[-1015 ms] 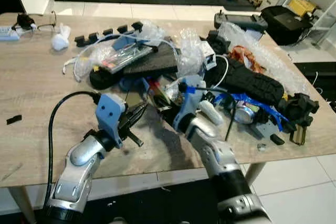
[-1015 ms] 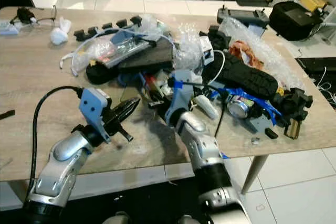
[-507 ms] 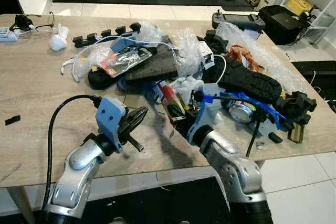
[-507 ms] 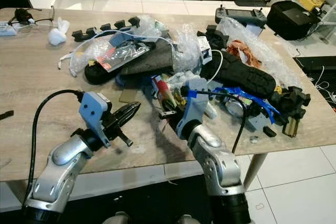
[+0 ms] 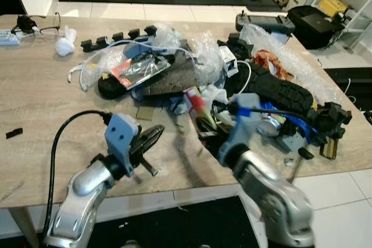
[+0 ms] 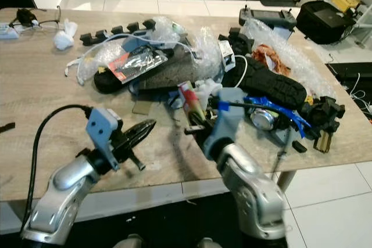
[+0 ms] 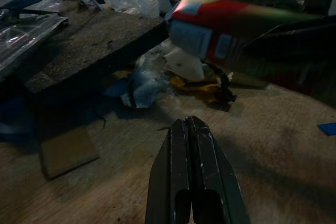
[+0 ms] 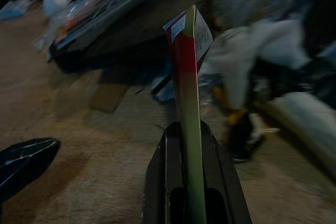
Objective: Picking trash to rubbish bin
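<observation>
Currently we hold one item of trash: a flat red-and-green printed carton wrapper (image 8: 188, 103), pinched edgewise in our right hand (image 8: 189, 182), whose two black fingers (image 8: 164, 182) are clenched on its near end. It points forward out of the hand, nearly level, most of its length beyond the fingertips, lifted just clear of the clutter at the near edge of the heap.

Risks, as we judge them:
- Slip. The grip takes only the thin near edge; a quick swing could let the wrapper twist or slide out.
- Snag. White crumpled plastic (image 5: 216, 93) and a black rubber shoe sole (image 5: 276, 90) lie just beside the lifted piece; a thin black cable (image 5: 279, 110) runs beside our right wrist. Withdrawing low could drag these off the light wooden counter (image 5: 40, 103).
- Collision. Our left hand (image 5: 152, 137) hovers near the counter front, fingers pressed together and empty, pointing toward the heap; a crossing path by the right arm could strike it.

We cannot tell where the rubbish bin stands.
</observation>
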### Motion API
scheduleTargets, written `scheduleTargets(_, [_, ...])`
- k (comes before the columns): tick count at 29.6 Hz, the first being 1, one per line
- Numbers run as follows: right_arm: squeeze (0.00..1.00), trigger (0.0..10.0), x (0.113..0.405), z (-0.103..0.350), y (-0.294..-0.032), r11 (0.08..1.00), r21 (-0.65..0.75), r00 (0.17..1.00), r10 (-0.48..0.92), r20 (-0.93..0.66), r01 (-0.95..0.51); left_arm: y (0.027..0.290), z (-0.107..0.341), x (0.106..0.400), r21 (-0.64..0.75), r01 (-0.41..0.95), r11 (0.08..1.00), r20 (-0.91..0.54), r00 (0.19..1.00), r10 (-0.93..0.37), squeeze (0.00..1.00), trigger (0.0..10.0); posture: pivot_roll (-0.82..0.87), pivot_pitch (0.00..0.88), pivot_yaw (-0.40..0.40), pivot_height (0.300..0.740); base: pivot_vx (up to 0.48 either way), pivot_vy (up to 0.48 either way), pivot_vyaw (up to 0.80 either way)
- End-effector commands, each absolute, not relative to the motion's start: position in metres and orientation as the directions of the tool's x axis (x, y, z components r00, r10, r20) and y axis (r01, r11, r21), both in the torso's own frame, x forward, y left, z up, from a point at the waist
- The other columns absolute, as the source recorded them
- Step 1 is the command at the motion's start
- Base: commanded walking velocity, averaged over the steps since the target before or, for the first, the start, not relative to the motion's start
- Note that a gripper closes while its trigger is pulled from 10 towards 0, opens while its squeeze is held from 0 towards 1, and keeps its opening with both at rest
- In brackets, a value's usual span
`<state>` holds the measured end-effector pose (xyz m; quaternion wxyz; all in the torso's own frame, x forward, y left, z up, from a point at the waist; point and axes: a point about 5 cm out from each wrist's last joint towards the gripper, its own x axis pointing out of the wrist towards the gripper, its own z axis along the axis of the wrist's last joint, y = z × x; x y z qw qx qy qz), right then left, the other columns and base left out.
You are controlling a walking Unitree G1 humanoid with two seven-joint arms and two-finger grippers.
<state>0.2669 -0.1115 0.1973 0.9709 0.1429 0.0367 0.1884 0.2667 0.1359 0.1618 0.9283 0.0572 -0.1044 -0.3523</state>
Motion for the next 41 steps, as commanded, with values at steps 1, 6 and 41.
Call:
scheduleTargets(1, [0.00,0.0,0.261,0.200,-0.116,0.895,0.294,0.934,0.356,-0.018,-0.335,0.134,0.159,0.263,0.179,0.665,0.725,0.132,0.714,-0.688,0.00,10.0,-0.03,0.191,-0.064,0.740,0.000,0.000,0.00])
scheduleTargets(6, [0.00,0.0,0.266,0.222,-0.141,0.954,0.219,0.975,0.179,0.134,-0.205,0.132,0.161,0.263,0.173,0.679,0.714,0.134,0.702,-0.700,0.00,10.0,-0.03,0.195,-0.055,0.740,0.000,0.000,0.00])
scheduleTargets(41, [0.00,10.0,0.336,0.178,-0.148,0.926,-0.131,0.932,0.361,0.036,-0.353,0.143,0.176,0.284,0.184,0.431,0.883,0.243,0.851,-0.466,0.00,10.0,-0.01,0.184,-0.069,0.740,0.000,0.000,0.00])
